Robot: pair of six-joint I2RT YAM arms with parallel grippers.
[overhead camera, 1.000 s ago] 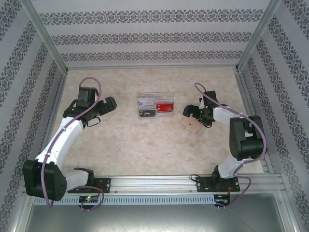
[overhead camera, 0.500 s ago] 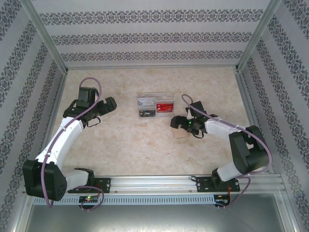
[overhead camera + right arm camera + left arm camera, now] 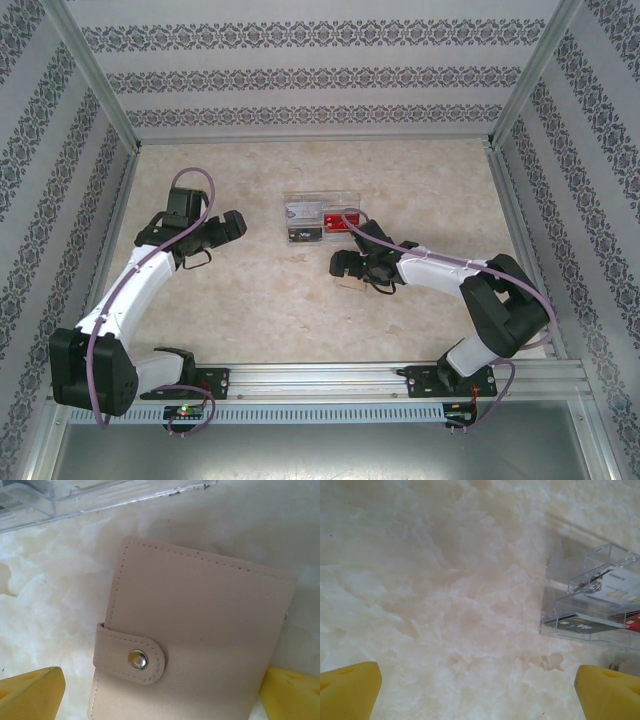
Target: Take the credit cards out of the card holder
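Top view, left gripper (image 3: 215, 240): jaws spread wide, nothing between them, above the bare table (image 3: 250, 300).
Top view, right gripper (image 3: 348, 268): spread wide, low over the card holder (image 3: 350, 284), whose tan edge peeks out beneath it.
Top view, clear tray (image 3: 322, 220): just beyond the right gripper; a red card (image 3: 342, 224) lies inside.
Left wrist, left gripper (image 3: 480, 695): yellow fingertips (image 3: 347, 690) far apart, empty; the tray (image 3: 590, 605) lies ahead and to the right.
Right wrist, right gripper (image 3: 160, 695): fingertips (image 3: 30, 692) wide apart, straddling the card holder (image 3: 200, 630).
Right wrist, card holder: flat, closed, snap tab (image 3: 135, 659) fastened; contact with the right fingertip cannot be told.
Right wrist, tray (image 3: 75, 500): ahead, just past the holder's far edge.
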